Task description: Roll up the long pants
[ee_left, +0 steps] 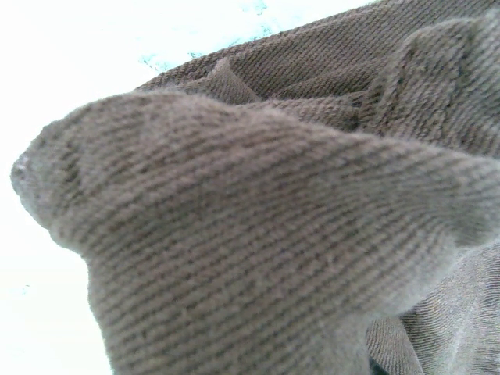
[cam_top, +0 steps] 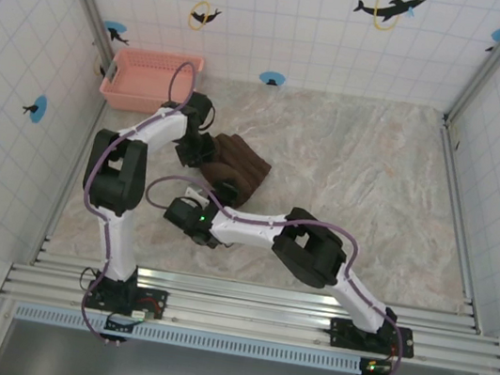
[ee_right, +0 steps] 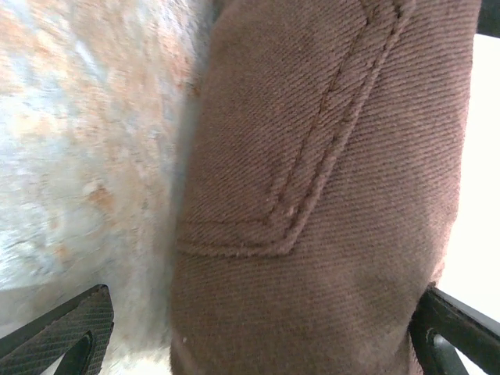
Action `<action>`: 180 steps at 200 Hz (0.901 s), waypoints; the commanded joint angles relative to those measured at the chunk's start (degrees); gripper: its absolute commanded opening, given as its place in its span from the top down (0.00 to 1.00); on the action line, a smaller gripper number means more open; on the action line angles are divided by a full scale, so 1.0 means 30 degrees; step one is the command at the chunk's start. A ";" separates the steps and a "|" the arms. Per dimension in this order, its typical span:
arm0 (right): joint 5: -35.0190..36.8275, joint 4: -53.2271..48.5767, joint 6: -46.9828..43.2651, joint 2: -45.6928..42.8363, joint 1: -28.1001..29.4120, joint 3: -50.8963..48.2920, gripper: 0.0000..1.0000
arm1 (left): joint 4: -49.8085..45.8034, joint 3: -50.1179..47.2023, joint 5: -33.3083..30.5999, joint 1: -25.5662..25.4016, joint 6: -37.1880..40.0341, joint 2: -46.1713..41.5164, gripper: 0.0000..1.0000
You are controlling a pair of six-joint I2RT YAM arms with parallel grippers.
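Note:
The long pants (cam_top: pixel 238 172) lie as a dark brown rolled bundle left of the table's middle. My left gripper (cam_top: pixel 196 150) is pressed into the bundle's left end. In the left wrist view a bunched fold of the pants (ee_left: pixel 258 234) covers the fingers and stands up as if pinched. My right gripper (cam_top: pixel 201 208) sits at the bundle's near end. In the right wrist view its jaws stand wide, one finger (ee_right: pixel 70 336) clear of the cloth at the left, the other at the right edge against it. The pants (ee_right: pixel 328 195), with a stitched seam, lie between them.
A pink plastic basket (cam_top: pixel 148 79) stands at the back left, just behind the left arm. Tiled walls close in the table on three sides. The marbled tabletop (cam_top: pixel 374 188) stretches to the right of the bundle.

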 commanded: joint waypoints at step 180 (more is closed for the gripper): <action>-0.0734 -0.0635 -0.0892 0.2206 -0.1413 0.1021 1.00 | -0.2366 -0.6104 -0.1735 -0.0222 0.0726 -0.1193 1.00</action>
